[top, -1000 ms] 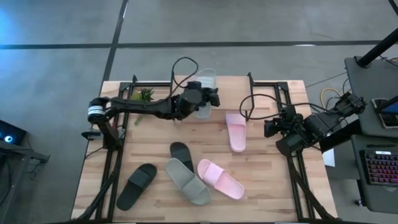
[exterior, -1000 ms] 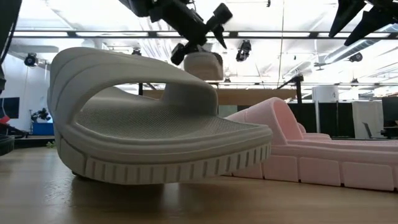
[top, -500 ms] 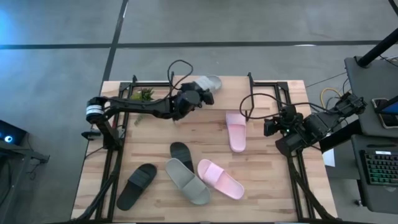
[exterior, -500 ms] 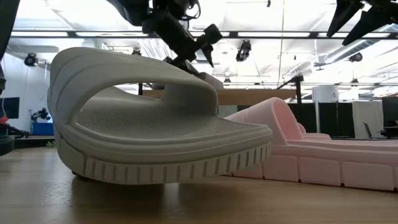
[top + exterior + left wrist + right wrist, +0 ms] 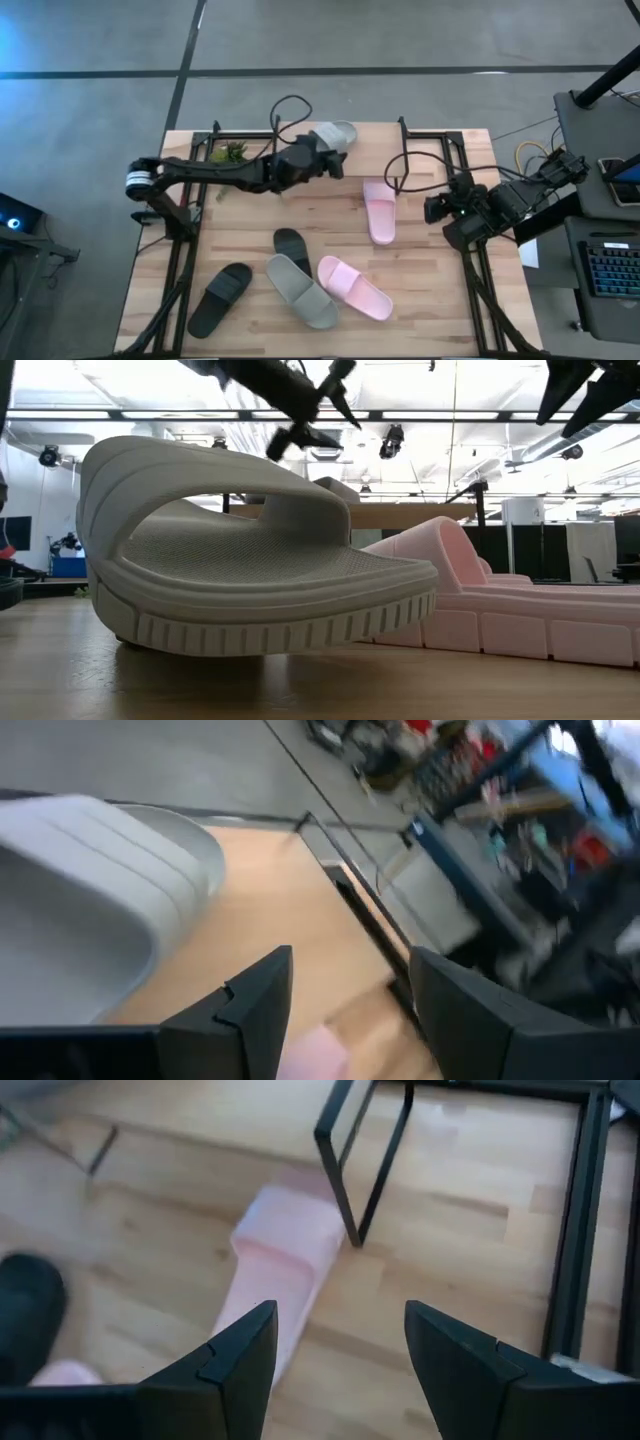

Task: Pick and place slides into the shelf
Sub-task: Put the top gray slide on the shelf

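A light grey slide (image 5: 335,133) lies sole down on the shelf's board top (image 5: 420,515) at the table's far edge, also seen in the low view (image 5: 335,485) and the left wrist view (image 5: 90,890). My left gripper (image 5: 338,165) hangs open just near of it, touching nothing (image 5: 352,960). The second grey slide (image 5: 300,292), two pink slides (image 5: 378,210) (image 5: 355,288) and two black slides (image 5: 292,248) (image 5: 220,298) lie on the table. My right gripper (image 5: 432,208) waits open above the table's right side (image 5: 340,1310).
A small green plant (image 5: 232,152) sits at the far left under the left arm. A thin black shelf leg (image 5: 350,1180) stands by the far pink slide's strap end. Cables loop over the far edge. The near grey slide (image 5: 250,550) fills the low view.
My left gripper carried the grey slide toward the far edge, laid it flat on the shelf top and let go. It then drew slightly back toward the near side. The slide went from being held up in the air to lying on the board.
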